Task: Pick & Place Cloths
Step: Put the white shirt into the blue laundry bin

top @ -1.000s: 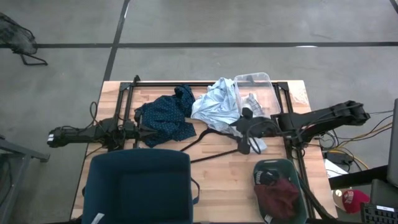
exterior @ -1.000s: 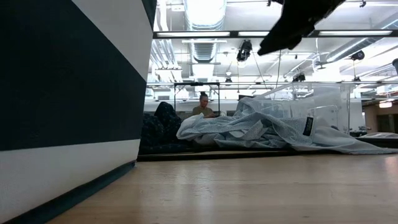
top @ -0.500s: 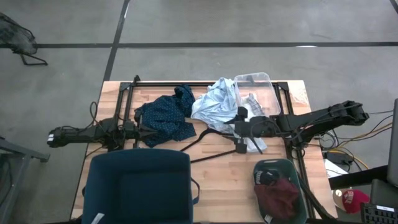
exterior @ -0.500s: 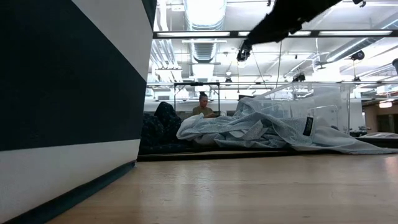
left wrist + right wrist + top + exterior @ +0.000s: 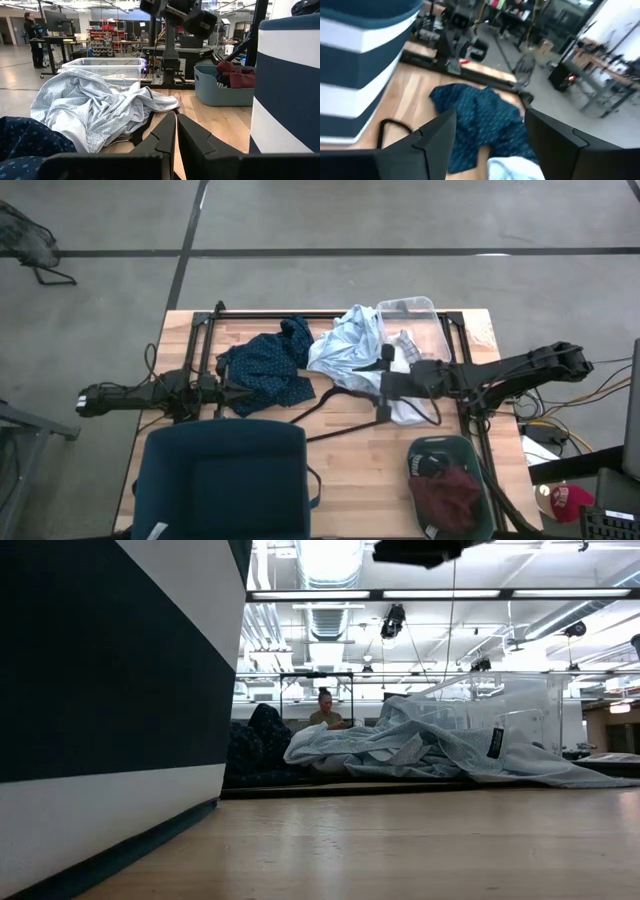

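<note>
A navy dotted shirt (image 5: pixel 265 368) and a pale blue-white shirt (image 5: pixel 348 350) lie bunched on the table's far half. Part of the pale shirt lies at a clear bin's near edge. A maroon piece (image 5: pixel 447 496) and a black garment (image 5: pixel 430 466) sit in a green tub (image 5: pixel 468 452). My right gripper (image 5: pixel 383 383) hangs open above the pale shirt's near edge with nothing between its fingers; its wrist view looks past the gripper (image 5: pixel 490 140) at the navy shirt (image 5: pixel 480 120). My left gripper (image 5: pixel 236 392) is shut, level, beside the navy shirt's near edge.
A dark blue fabric bin (image 5: pixel 225 478) with a white stripe fills the near left of the table. A thin black hanger (image 5: pixel 335 418) lies on the wood between the shirts and that bin. Bare wood (image 5: pixel 360 470) lies near the table's front edge, between the bin and the tub.
My right gripper has risen above the pale shirt and tipped up to almost level. It carries nothing. The cloths lie as before.
</note>
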Tool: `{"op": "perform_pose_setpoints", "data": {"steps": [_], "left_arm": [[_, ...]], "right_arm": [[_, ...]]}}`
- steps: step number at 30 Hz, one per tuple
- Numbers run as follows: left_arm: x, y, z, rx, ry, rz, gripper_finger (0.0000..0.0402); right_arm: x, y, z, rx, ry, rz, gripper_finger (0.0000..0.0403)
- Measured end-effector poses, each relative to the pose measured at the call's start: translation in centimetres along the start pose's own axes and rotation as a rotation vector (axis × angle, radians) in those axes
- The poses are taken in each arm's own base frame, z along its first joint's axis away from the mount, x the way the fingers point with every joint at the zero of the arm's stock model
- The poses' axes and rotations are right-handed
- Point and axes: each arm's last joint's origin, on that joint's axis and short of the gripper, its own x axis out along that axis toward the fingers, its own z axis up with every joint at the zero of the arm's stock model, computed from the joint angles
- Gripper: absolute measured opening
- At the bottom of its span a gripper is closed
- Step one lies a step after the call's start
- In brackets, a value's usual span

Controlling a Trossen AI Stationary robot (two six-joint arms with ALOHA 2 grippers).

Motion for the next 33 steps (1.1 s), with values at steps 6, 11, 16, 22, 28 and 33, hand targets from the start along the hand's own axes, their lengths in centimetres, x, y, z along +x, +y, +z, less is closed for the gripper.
{"op": "perform_pose_setpoints", "data": {"steps": [6, 11, 16, 22, 28, 33], "left_arm": [[0.0, 0.0, 0.0, 0.000, 0.000, 0.000, 0.0023], [0.0, 0.0, 0.0, 0.000, 0.000, 0.000, 0.0023], [0.0, 0.0, 0.0, 0.000, 0.000, 0.000, 0.0023], [0.0, 0.0, 0.0, 0.000, 0.000, 0.000, 0.0023], [0.0, 0.0, 0.0, 0.000, 0.000, 0.000, 0.0023], [0.0, 0.0, 0.0, 0.000, 0.001, 0.000, 0.0023]], "right_arm": [[0.0, -0.7, 1.0, -0.015, -0.016, -0.028, 0.0224], [0.5, -1.9, 0.1, 0.021, 0.053, -0.061, 0.0229], [0.7, -3.2, -1.6, 0.103, 0.185, -0.078, 0.0237], [1.3, -4.0, -3.2, 0.194, 0.264, 0.005, 0.0242], [4.4, -2.6, -6.6, 0.181, 0.438, 0.039, 0.0229], [6.9, -2.3, -8.4, 0.144, 0.566, -0.068, 0.0224]]}}
